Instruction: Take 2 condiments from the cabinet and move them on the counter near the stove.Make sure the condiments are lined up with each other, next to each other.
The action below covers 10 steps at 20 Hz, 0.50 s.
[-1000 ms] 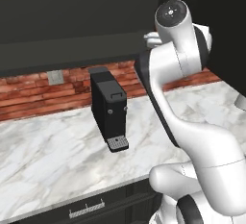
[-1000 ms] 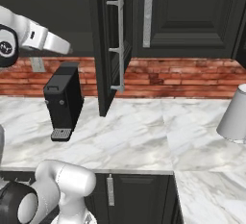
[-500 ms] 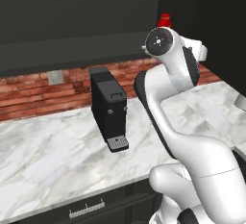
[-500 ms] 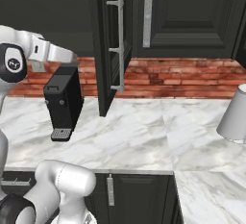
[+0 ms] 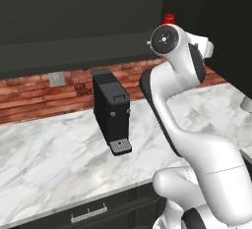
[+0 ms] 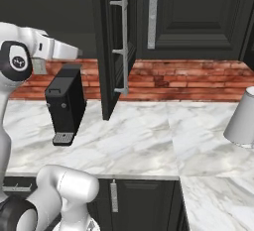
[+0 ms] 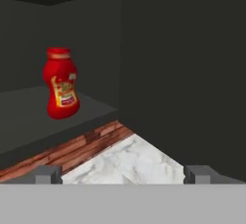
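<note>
One of the condiments, a rounded red bottle with a red cap, stands upright on the shelf of the dark cabinet, up and to the left in the hand view. My gripper is open, its fingertips wide apart with nothing between them. It is some way short of the bottle and about level with the shelf. In the left base view the bottle's red cap peeks above my arm's wrist. Below the shelf lies the marble counter. The stove is out of view.
A tall black coffee machine stands on the counter against the brick backsplash. The cabinet door hangs open, its long metal handle facing out. A pale grey vessel sits at the right.
My arm's upper joints have dropped and the hand has swung toward the open cabinet. In the left base view the red cap has come into sight above the wrist. The gripper stays open.
</note>
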Available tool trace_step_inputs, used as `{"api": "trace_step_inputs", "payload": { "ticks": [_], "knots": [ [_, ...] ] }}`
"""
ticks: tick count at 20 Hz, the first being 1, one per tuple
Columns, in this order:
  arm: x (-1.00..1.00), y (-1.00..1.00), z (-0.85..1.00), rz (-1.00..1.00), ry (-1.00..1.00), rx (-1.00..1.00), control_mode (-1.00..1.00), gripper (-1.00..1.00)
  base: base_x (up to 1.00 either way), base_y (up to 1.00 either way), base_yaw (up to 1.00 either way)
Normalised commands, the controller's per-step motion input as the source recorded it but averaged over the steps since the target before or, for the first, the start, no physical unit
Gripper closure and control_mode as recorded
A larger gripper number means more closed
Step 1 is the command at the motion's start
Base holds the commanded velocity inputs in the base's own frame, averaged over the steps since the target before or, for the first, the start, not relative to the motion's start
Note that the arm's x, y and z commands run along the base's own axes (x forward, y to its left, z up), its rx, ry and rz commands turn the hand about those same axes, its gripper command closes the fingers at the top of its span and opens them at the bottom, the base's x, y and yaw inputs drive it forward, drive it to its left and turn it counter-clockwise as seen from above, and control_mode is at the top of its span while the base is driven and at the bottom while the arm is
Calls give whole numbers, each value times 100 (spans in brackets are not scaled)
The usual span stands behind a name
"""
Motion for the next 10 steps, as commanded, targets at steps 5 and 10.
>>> {"api": "trace_step_inputs", "payload": {
  "ticks": [5,10],
  "knots": [
    [25,0,12,-3,4,0,-100,-100,0,0,0],
    [34,0,0,-3,8,0,-100,-100,0,0,0]
  ]
}}
